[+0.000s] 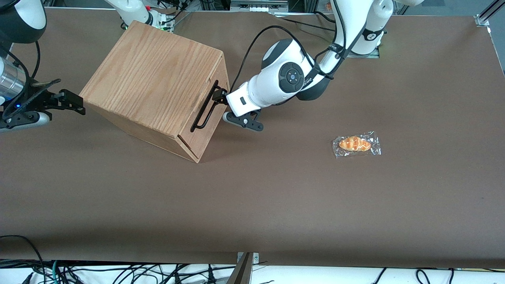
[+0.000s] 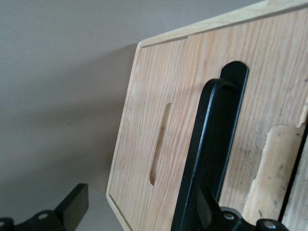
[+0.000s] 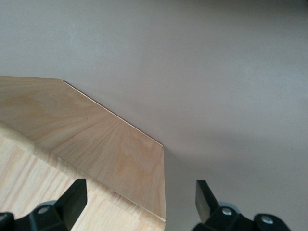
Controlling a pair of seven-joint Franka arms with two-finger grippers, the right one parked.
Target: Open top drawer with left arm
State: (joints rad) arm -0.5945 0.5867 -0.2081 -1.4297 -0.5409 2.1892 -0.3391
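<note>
The oak cabinet (image 1: 154, 83) stands skewed on the brown table, its front turned toward the working arm's end. The top drawer (image 1: 212, 118) sits flush in it, with the long black bar handle (image 1: 204, 108) on its front. My left arm (image 1: 284, 79) reaches in high, and its gripper (image 1: 219, 96) is at the handle's end farther from the front camera. In the left wrist view the gripper (image 2: 139, 204) is open. One finger (image 2: 72, 207) hangs over the bare table. The other finger (image 2: 207, 211) is right at the handle (image 2: 211, 144), against the drawer front (image 2: 183, 82).
A wrapped bread roll (image 1: 356, 144) lies on the table (image 1: 276, 205) toward the working arm's end, nearer the front camera than the gripper. The drawer front has a narrow slot (image 2: 159, 144) beside the handle. The cabinet's top corner (image 3: 96, 139) shows in the right wrist view.
</note>
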